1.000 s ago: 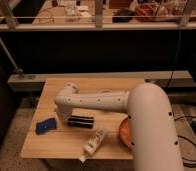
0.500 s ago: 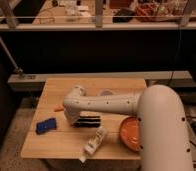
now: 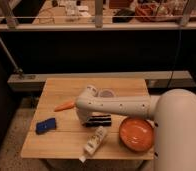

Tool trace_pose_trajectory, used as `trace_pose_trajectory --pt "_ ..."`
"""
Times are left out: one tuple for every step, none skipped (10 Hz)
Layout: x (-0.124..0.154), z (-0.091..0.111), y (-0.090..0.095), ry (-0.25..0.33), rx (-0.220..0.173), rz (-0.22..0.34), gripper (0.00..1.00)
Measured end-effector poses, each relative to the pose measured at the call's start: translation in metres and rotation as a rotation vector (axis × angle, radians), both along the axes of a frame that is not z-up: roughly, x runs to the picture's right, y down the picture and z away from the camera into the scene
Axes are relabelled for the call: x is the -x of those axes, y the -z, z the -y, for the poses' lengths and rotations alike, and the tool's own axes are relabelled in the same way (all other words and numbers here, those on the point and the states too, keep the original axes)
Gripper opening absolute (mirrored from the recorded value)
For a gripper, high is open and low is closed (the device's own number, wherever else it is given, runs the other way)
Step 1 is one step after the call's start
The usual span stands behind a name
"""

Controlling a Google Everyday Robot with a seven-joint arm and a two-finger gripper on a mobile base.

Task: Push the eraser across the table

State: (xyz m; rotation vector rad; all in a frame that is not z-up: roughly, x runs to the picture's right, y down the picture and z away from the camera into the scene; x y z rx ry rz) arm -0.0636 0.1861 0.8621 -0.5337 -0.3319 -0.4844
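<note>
Over the last second the black eraser (image 3: 99,120) has slid toward the orange bowl (image 3: 136,134). It began farther to the bowl's left and now lies just beside the bowl's upper-left rim, apparently not yet touching it. The arm's white end has moved the same way, and the gripper (image 3: 87,116) sits at the eraser's end farthest from the bowl, low on the wooden table (image 3: 56,87). Whether the gripper is clenched or released cannot be told, as the wrist hides it. The blue block (image 3: 46,125), well to the left of the bowl, has not shifted, so the push seems to be acting on the eraser alone and the task is underway. The carrot (image 3: 65,106), up and left of the bowl, is now uncovered behind the arm. The eraser's long axis runs left to right, pointing roughly at the bowl, so it is being driven endwise. Further travel that way would likely meet the bowl's rim.
</note>
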Motion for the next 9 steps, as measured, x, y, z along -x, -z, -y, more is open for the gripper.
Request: trace_pose_trajectory --pt "-0.015 -0.004 0.000 -0.020 0.009 -0.029 0.03" --pt "-0.033 -0.008 -0.001 -0.042 0.017 -0.067 0.03" --pt "-0.044 -0.009 -0.001 -0.056 0.020 -0.091 0.03" --pt "-0.059 -0.012 -0.001 -0.074 0.020 -0.123 0.03" --pt "-0.075 -0.013 -0.001 -0.089 0.015 -0.153 0.03" --pt "-0.089 -0.014 -0.001 -0.102 0.004 -0.180 0.03" --pt "-0.099 -0.014 -0.001 -0.108 -0.005 -0.196 0.03" --pt "-0.115 -0.012 -0.003 -0.121 -0.026 -0.227 0.03" --pt "-0.126 -0.009 -0.005 -0.137 -0.051 -0.240 0.03"
